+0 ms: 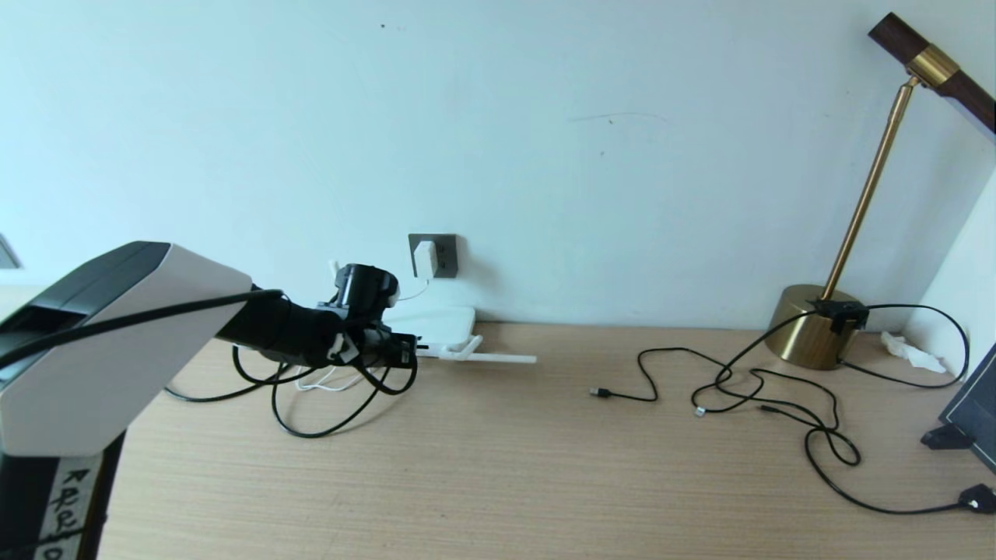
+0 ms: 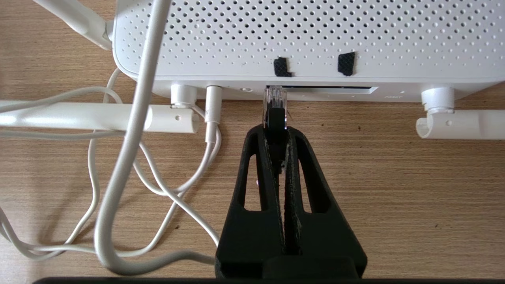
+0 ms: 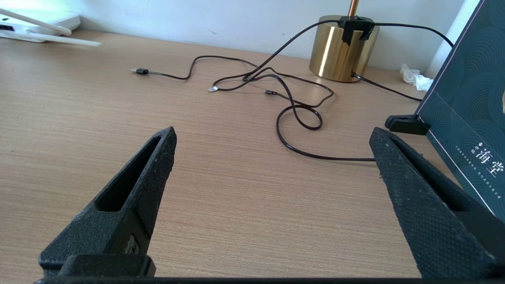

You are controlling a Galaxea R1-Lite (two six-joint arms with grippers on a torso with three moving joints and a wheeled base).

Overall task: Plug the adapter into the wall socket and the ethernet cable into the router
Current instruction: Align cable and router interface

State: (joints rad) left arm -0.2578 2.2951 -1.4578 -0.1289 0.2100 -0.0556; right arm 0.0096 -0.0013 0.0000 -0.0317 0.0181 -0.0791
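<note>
The white adapter (image 1: 425,258) sits in the dark grey wall socket (image 1: 446,255), its thin white cord (image 2: 209,134) running into the router's edge. The router (image 1: 433,325) lies flat below the socket, one antenna up, the others folded down. My left gripper (image 2: 276,129) is shut on the ethernet cable (image 2: 275,118) just behind its clear clip plug (image 2: 275,96). The plug's tip touches the dark port strip (image 2: 327,90) on the router (image 2: 307,39); how far in it is I cannot tell. The cable's black loops (image 1: 311,424) trail on the table. My right gripper (image 3: 272,138) hangs open over bare wood.
A brass lamp base (image 1: 813,334) stands at the back right with thin black USB cables (image 1: 747,389) spread before it. A dark box (image 3: 465,102) leans at the right edge, and a crumpled tissue (image 1: 912,351) lies by the wall.
</note>
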